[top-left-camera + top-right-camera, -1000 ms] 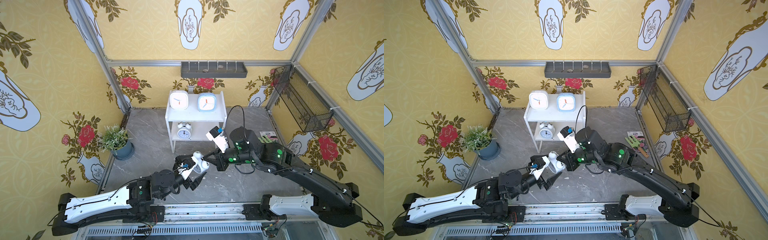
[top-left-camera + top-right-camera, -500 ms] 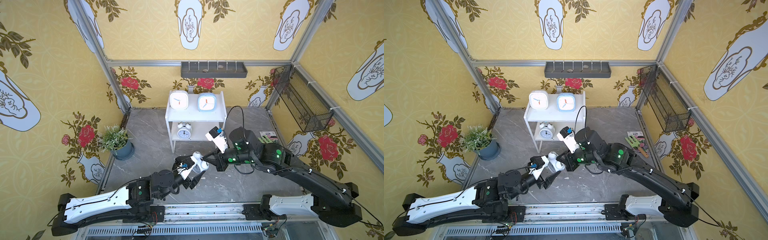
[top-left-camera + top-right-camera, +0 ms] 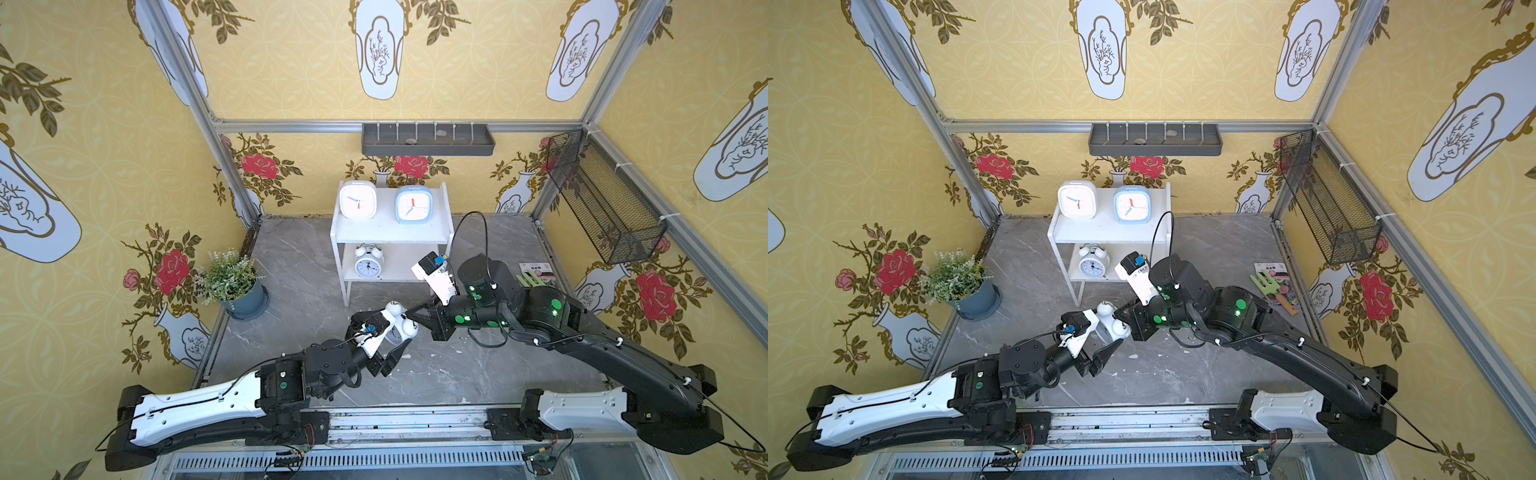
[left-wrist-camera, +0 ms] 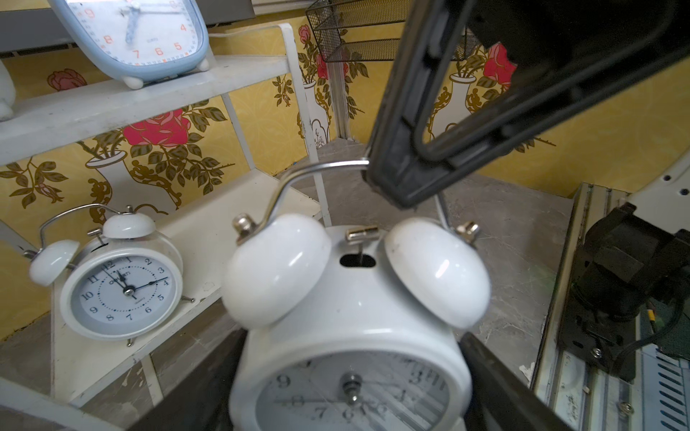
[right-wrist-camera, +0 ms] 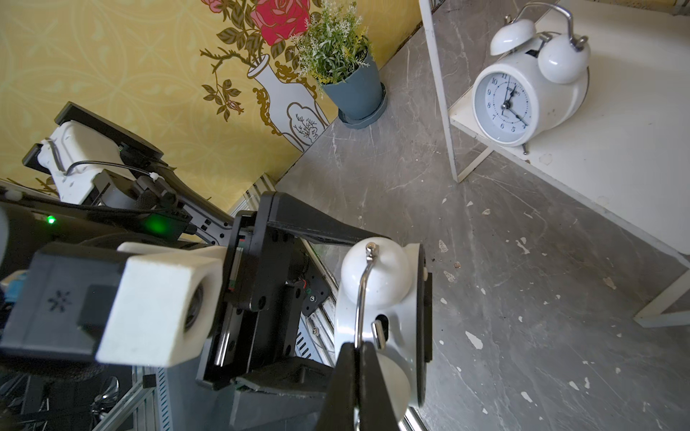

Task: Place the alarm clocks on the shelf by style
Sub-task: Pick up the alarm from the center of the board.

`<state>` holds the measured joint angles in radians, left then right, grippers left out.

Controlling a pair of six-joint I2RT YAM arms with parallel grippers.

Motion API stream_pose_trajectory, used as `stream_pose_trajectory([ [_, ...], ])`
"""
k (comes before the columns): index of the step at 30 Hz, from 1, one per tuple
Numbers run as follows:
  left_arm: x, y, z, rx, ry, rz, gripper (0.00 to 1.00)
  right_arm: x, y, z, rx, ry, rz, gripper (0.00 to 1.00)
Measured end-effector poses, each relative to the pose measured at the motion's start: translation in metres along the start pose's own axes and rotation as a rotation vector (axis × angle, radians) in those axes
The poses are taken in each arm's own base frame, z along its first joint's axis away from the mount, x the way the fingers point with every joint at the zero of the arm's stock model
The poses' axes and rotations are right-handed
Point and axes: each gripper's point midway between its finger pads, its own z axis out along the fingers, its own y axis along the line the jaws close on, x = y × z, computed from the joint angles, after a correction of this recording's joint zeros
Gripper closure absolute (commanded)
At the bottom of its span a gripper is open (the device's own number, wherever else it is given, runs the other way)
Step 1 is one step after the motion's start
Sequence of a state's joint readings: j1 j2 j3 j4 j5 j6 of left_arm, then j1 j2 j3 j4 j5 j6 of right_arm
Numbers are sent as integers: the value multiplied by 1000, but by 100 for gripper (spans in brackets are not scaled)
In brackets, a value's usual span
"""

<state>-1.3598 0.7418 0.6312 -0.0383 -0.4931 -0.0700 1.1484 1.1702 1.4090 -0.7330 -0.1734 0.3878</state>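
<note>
A round white twin-bell alarm clock (image 3: 400, 327) is just in front of the white two-tier shelf (image 3: 390, 232), over the grey marble tabletop (image 3: 299, 266). The right pincer (image 5: 359, 349) is clamped on its wire handle. The left pincer (image 3: 388, 334) straddles its body, but I cannot tell whether it presses. The other twin-bell clock (image 3: 368, 262) fills one half of the lower board, and the right arm's white wrist camera (image 3: 434, 276) overlaps the free half in both top views. A white rounded-square clock (image 3: 357, 199) and a light-blue rounded-square clock (image 3: 413, 204) stand on top. The potted plant (image 3: 232, 282) is well apart.
</note>
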Motion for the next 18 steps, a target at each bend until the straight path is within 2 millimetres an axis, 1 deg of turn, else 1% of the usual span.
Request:
stream_pose_trajectory([
  [1, 0, 0, 0, -2, 1, -3, 31, 0, 0, 0, 3, -1, 0, 83],
  [5, 2, 3, 1, -20, 5, -18, 33, -4, -6, -1, 38, -22, 5, 64],
  [6, 3, 4, 1, -29, 4, -26, 34, -6, -9, -1, 53, -30, 6, 39],
  [7, 4, 5, 1, -36, 6, -33, 34, -8, -12, -3, 74, -42, 11, 21],
  [8, 4, 7, 2, -47, 6, -36, 34, -11, -16, -5, 100, -60, 10, 16],
  [10, 6, 10, 4, -73, 10, -45, 33, -18, -25, -14, 158, -102, 18, 13],
  [13, 10, 16, 8, -126, 20, -67, 32, -29, -44, -30, 283, -172, 43, 13],
  [15, 13, 21, 11, -167, 32, -80, 31, -30, -64, -44, 397, -214, 83, 12],
  [18, 12, 28, 16, -227, 38, -110, 31, -28, -87, -63, 530, -268, 132, 12],
])
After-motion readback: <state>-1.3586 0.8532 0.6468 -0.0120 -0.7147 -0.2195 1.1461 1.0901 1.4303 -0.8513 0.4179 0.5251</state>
